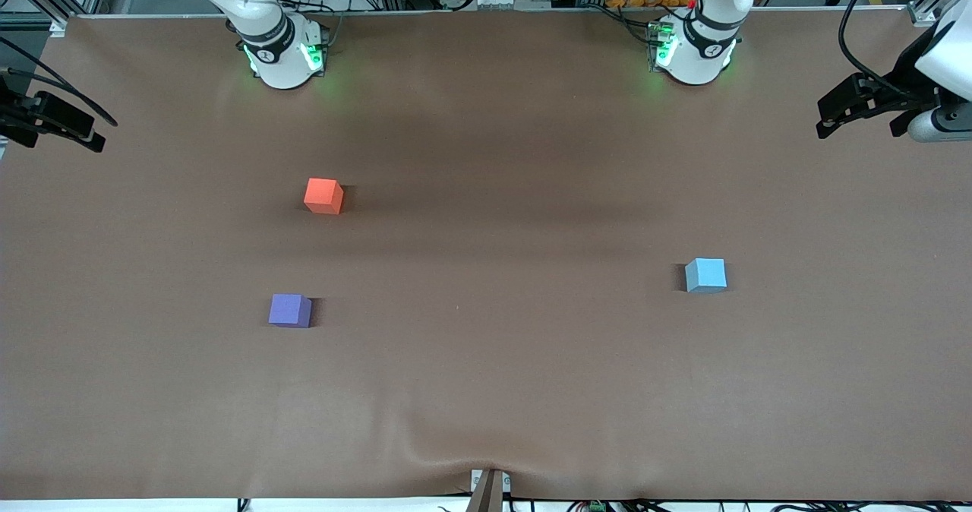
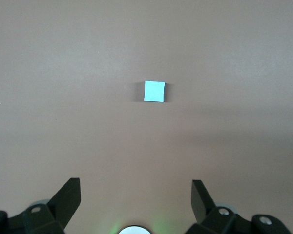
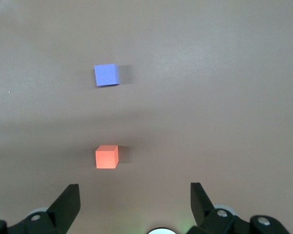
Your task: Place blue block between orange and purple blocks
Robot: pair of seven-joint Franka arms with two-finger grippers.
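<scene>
The blue block [image 1: 706, 275] sits alone on the brown table toward the left arm's end; the left wrist view shows it [image 2: 154, 91] far below. The orange block [image 1: 323, 195] and the purple block [image 1: 289, 310] lie toward the right arm's end, the purple one nearer the front camera; both appear in the right wrist view, orange [image 3: 107, 156] and purple [image 3: 106, 74]. My left gripper [image 1: 858, 117] [image 2: 136, 187] hangs high over the table, open and empty. My right gripper [image 1: 57, 134] [image 3: 135, 190] also hangs high, open and empty. Both arms wait.
The arm bases [image 1: 282, 52] [image 1: 695, 48] glow green along the table edge farthest from the front camera. A small bracket [image 1: 490, 485] sits at the table's nearest edge. Brown cloth [image 1: 501, 330] lies bare between the blue block and the other two.
</scene>
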